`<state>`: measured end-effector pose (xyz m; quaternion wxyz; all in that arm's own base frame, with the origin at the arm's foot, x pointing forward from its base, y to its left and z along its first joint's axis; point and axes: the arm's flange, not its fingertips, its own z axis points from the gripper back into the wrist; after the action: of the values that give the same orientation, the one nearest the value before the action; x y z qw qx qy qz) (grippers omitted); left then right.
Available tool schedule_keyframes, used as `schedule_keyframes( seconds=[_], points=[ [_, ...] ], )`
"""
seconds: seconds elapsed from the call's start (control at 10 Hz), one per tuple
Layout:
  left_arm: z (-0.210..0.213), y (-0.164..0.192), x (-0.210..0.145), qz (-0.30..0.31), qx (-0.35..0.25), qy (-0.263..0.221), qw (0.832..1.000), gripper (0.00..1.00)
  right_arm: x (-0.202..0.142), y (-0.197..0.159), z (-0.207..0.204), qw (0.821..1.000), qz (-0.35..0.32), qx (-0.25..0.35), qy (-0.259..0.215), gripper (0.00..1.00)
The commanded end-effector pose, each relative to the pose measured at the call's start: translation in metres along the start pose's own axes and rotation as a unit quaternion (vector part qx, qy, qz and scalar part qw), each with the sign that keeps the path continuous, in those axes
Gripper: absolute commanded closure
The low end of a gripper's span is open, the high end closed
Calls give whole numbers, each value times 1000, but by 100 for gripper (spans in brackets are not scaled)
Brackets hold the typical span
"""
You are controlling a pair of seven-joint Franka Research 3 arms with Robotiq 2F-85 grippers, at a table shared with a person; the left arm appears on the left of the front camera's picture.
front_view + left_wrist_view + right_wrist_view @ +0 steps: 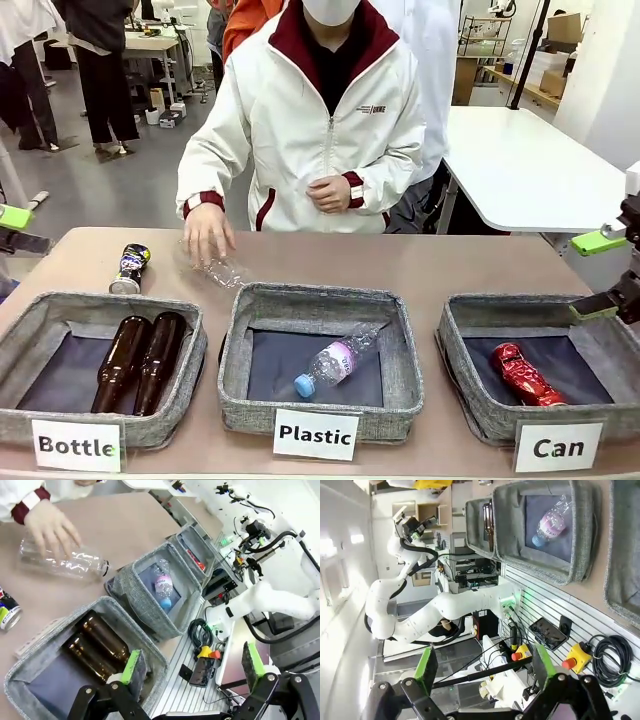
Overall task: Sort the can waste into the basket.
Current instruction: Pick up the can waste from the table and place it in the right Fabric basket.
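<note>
Inside the grey woven basket lay a dented, shiny red can; left claw and right claw stood spread.

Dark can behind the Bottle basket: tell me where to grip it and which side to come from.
Grip the dark can across the middle of its body, coming straight down from above. It seems to lie on its side, silver end toward the Bottle basket, so its long flanks are free. The open left gripper looks best placed.
</note>
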<state>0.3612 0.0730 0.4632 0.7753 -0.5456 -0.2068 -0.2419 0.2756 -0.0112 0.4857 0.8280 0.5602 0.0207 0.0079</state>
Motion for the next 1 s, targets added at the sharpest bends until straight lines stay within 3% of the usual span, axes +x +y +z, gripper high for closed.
schedule_keyframes(
  seconds=[0.0, 0.2, 0.3, 0.5, 0.7, 0.9],
  points=[
    [4, -1, -2, 5, -5, 1, 1000, 0, -1, -2, 1, 1000, 9, -4, 4, 0],
    [1, 0, 0, 0, 1, -1, 1000, 0, -1, -2, 1, 1000, 9, -4, 4, 0],
    [14, 13, 17, 7, 27, -3, 1000, 0, -1, -2, 1, 1000, 9, -4, 4, 0],
    [31, 37, 67, -25, 163, 11, 986, 0, -1, -2, 1, 1000, 9, -4, 4, 0],
    [15, 58, 112, -56, 282, 136, 948, 0, -1, -2, 1, 1000, 9, -4, 4, 0],
    [-26, 75, 138, -36, 374, 299, 877, 0, -1, -2, 1, 1000, 9, -4, 4, 0]
  ],
)
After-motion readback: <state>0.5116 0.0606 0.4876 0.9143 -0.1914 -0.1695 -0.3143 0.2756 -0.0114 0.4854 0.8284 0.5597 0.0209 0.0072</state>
